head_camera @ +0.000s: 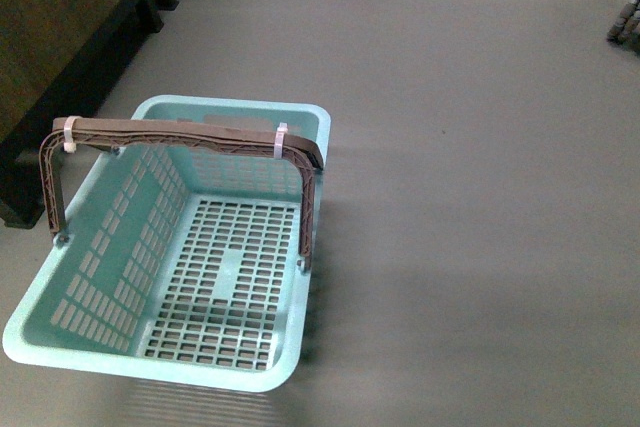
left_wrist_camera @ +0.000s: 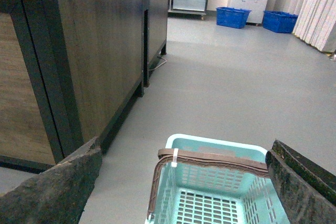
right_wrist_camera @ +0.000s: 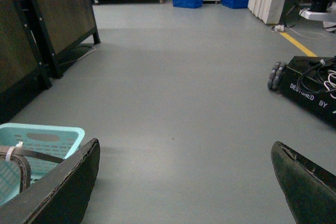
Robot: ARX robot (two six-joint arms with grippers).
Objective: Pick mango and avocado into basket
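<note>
From the front view, the basket (head_camera: pixel 110 237) sits on the grey floor (head_camera: pixel 480 197) below me, a little to my left, and it is empty. Its brown handle (head_camera: pixel 180 134) stands upright across the opening. Neither the mango nor the avocado shows here, nor either of my arms. The first risk, I judge, is plain: I have to find the fruit elsewhere, and a hasty look could have me closing on something that merely resembles one of them.

In the left wrist view, my left pincer (left_wrist_camera: pixel 186 148) is spread wide with nothing between the fingers, looking down at the far rim of the basket. The dark wooden cabinet (left_wrist_camera: pixel 100 51) stands near on that side. A wide swing of this arm could knock it. A low return could catch the raised handle and drag or tip the light basket.

In the right wrist view, my right pincer (right_wrist_camera: pixel 186 148) is likewise apart and empty over bare floor, the basket's corner just beside one finger. A black wheeled base (right_wrist_camera: pixel 310 90) with loose cables lies off to that side and could snag a sweeping arm. No fruit shows here either. Once I carry one back, letting go too high might bounce it out.
</note>
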